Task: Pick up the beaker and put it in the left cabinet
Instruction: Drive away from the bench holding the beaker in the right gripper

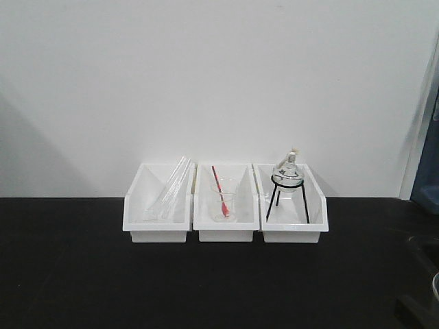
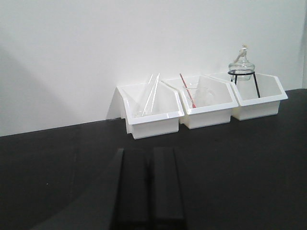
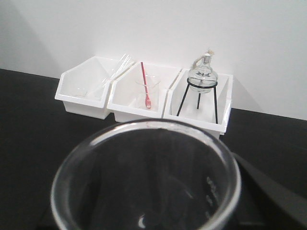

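Observation:
The beaker [image 3: 144,177] is clear glass with faint markings. It fills the lower part of the right wrist view, seen from above its rim, very close to the camera. My right gripper is shut on it; one dark finger [image 3: 271,189] shows at its right side. In the front view only a sliver of the beaker's glass [image 1: 435,284] and the dark gripper [image 1: 420,305] show at the bottom right edge. My left gripper [image 2: 150,191] is shut and empty, well above the black bench [image 2: 249,172]. The left cabinet is out of view.
Three white bins stand against the white wall: the left one [image 1: 156,205] holds glass tubes, the middle one [image 1: 226,221] a clear beaker with a red rod [image 1: 220,190], the right one [image 1: 291,229] a round glass lamp on a black tripod [image 1: 287,181].

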{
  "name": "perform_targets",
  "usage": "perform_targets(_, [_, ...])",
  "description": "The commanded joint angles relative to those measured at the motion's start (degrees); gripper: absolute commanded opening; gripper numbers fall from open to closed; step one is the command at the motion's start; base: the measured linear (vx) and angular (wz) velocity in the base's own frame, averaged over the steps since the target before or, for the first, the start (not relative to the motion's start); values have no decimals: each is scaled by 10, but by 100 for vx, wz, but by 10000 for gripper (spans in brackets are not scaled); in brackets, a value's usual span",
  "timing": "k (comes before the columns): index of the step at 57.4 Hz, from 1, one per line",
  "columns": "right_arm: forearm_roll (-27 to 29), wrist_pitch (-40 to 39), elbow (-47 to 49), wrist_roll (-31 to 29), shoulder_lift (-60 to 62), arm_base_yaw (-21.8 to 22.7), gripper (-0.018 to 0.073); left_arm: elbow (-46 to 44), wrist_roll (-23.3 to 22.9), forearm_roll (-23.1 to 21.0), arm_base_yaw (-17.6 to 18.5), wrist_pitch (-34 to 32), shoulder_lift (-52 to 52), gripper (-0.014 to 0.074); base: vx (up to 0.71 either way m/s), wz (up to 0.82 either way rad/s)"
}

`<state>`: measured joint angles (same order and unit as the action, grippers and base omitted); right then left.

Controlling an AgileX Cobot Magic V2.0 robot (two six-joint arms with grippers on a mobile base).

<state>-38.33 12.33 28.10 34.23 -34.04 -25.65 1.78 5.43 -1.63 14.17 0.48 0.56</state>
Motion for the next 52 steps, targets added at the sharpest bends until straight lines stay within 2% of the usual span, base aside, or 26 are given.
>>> perform_targets(1, [-9, -37, 18, 0, 1, -1, -4, 9, -2, -5, 3, -48, 10, 1, -4, 14])
perform_targets(22, [-9, -37, 18, 0, 1, -1, -4, 9, -2, -5, 3, -48, 10, 1, -8, 31])
perform_targets(52, [-9, -37, 18, 0, 1, -1, -4, 9, -2, -5, 3, -48, 10, 1, -15, 60])
